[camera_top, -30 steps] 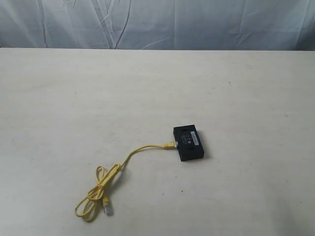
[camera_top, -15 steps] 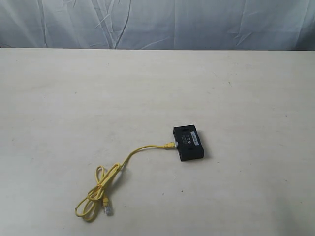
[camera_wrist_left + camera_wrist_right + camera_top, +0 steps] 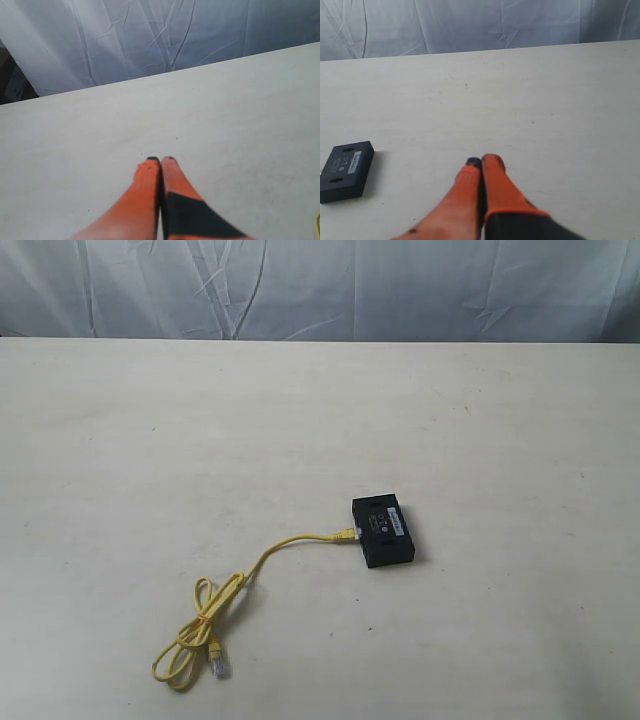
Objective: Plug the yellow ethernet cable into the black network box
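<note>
The black network box point(image 3: 383, 532) lies flat on the table, right of centre, with a white label on top. The yellow ethernet cable point(image 3: 262, 559) runs from the box's left side, where one plug point(image 3: 346, 535) sits against a port, down to a loose loop. Its other clear plug point(image 3: 218, 665) lies free near the front edge. Neither gripper shows in the exterior view. My left gripper point(image 3: 160, 160) is shut with nothing between its orange fingers, above bare table. My right gripper point(image 3: 481, 161) is shut and empty too, with the network box point(image 3: 346, 170) off to one side, apart from it.
A pale table point(image 3: 500, 420) fills the scene, with a wrinkled grey-blue cloth backdrop point(image 3: 320, 285) behind its far edge. A sliver of yellow cable point(image 3: 317, 223) shows at the border of the left wrist view.
</note>
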Available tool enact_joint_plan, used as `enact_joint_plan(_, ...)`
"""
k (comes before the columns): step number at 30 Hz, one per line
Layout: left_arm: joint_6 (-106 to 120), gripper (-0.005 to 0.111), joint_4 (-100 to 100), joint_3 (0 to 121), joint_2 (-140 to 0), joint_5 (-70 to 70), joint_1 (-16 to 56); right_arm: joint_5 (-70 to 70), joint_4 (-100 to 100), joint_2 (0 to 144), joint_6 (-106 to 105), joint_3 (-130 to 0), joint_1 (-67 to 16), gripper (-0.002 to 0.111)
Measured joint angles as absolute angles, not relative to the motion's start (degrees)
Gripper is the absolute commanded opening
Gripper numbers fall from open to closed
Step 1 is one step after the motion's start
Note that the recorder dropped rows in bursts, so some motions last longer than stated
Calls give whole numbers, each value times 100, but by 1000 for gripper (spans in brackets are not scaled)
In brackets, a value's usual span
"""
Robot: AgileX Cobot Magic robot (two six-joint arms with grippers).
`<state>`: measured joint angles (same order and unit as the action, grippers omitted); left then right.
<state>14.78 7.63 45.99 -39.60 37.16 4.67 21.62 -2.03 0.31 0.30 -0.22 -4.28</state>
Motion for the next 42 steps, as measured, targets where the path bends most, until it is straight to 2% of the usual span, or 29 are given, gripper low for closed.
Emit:
enact_joint_plan(4, 1496, 0, 711, 4115, -3578, 3214, 467, 2162, -203, 31, 30, -22, -428, -1)
enact_joint_plan(9, 1502, 0, 581, 2855, -2619, 2129, 415, 2162, -203, 31, 30, -22, -428, -1)
enact_joint_plan(21, 1515, 0, 172, 176, -825, 595, 287, 2162, -203, 31, 40, -22, -428, -1)
enact_joint_plan(25, 1515, 0, 148, 29, -89, 879, 260, 2162, -203, 31, 40, -22, -428, -1)
enact_joint_plan(32, 1515, 0, 126, 29, -37, 1351, -56, 2162, -203, 31, 40, -12, -428, -1)
enact_joint_plan(42, 1359, 0, 189, 29, -27, 1362, -106, 2162, -203, 31, 40, -12, -428, -1)
